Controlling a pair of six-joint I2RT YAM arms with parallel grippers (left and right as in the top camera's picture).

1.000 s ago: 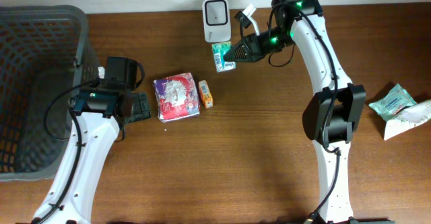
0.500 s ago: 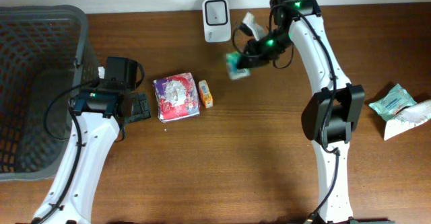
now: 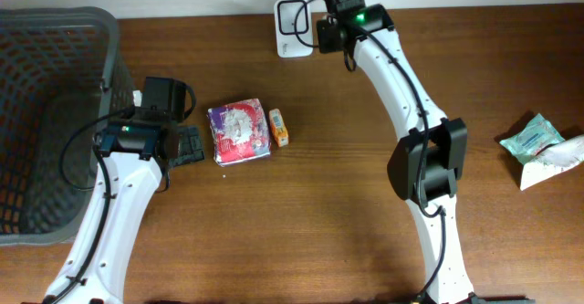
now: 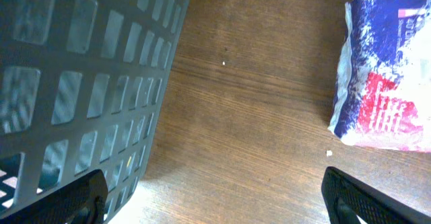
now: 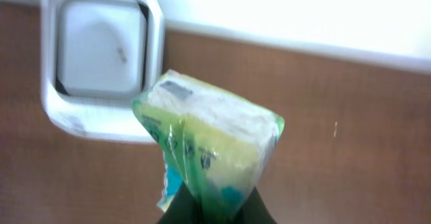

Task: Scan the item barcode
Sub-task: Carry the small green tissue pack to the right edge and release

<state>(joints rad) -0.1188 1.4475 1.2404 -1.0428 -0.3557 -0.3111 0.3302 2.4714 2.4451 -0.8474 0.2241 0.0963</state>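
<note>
Right arm [image 3: 401,76] stretched to the far edge of the surface [image 3: 347,185]; its tool [image 5: 215,210] clenched on one green-white packet [image 5: 209,143], held close by the single white scanner [image 5: 101,62]. Left arm [image 3: 119,204] bent beside one grey basket [image 3: 55,30]; left tool [image 3: 187,144] spread wide, grasping nothing. One blue-red pouch [image 3: 239,131], one orange box [image 3: 278,127].

You get the whole table [image 3: 347,213] from straight overhead. Your left wrist view sits close between basket [image 4: 81,83] and red-blue packet [image 4: 387,76]; the right faces the scanner [image 5: 101,56] close up. Overhead shares all three.
</note>
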